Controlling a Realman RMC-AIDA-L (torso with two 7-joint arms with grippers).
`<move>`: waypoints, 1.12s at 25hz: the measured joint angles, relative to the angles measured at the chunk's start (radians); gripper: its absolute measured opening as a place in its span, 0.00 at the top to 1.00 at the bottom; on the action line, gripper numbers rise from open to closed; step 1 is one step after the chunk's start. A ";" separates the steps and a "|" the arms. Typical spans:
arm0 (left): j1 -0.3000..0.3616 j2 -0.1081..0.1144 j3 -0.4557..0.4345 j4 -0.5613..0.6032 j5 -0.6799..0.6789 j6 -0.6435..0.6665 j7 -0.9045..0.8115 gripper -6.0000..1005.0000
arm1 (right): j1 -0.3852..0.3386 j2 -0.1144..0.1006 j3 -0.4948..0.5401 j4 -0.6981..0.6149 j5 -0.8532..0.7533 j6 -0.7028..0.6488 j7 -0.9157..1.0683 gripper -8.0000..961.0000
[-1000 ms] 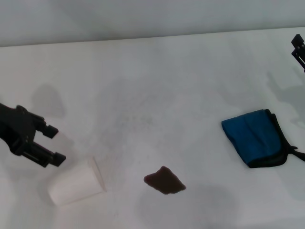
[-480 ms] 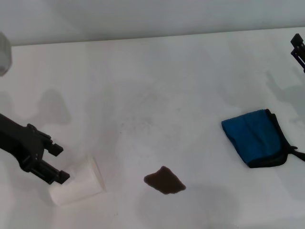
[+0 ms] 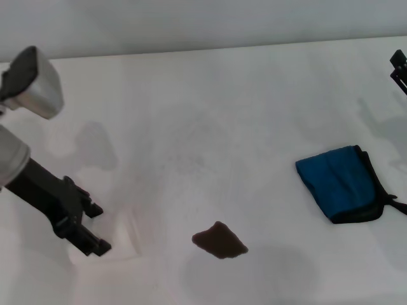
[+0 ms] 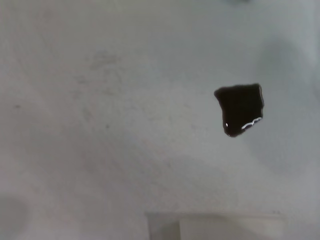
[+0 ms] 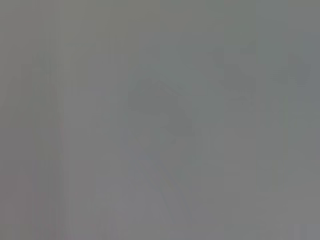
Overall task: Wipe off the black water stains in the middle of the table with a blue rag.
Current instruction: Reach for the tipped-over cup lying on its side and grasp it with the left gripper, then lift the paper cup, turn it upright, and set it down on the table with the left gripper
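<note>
The black water stain (image 3: 219,240) is a small dark diamond-shaped patch on the white table (image 3: 222,108), near the front middle. It also shows in the left wrist view (image 4: 240,108). The blue rag (image 3: 340,183), folded with black edging, lies at the right, apart from the stain and from both grippers. My left gripper (image 3: 96,229) is open at the front left, its fingers on either side of a white paper cup (image 3: 124,241) that lies on its side. My right gripper (image 3: 399,67) shows only partly at the far right edge, beyond the rag.
The white paper cup is mostly hidden by my left gripper; its rim shows in the left wrist view (image 4: 215,226). The table's far edge meets a grey wall at the back. The right wrist view shows only plain grey.
My left arm has come down, bringing its gripper from beside the cup to around it. The rag, the stain and the right gripper have not moved.
</note>
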 joint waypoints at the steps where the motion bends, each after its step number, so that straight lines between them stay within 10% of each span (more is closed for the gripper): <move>1: -0.001 0.000 0.000 0.021 0.009 -0.013 -0.009 0.13 | -0.001 0.000 0.000 0.000 0.000 0.000 0.000 0.10; 28: -0.007 0.005 -0.003 0.114 0.032 -0.075 -0.096 0.31 | 0.001 -0.001 0.000 0.001 0.000 -0.001 0.000 0.10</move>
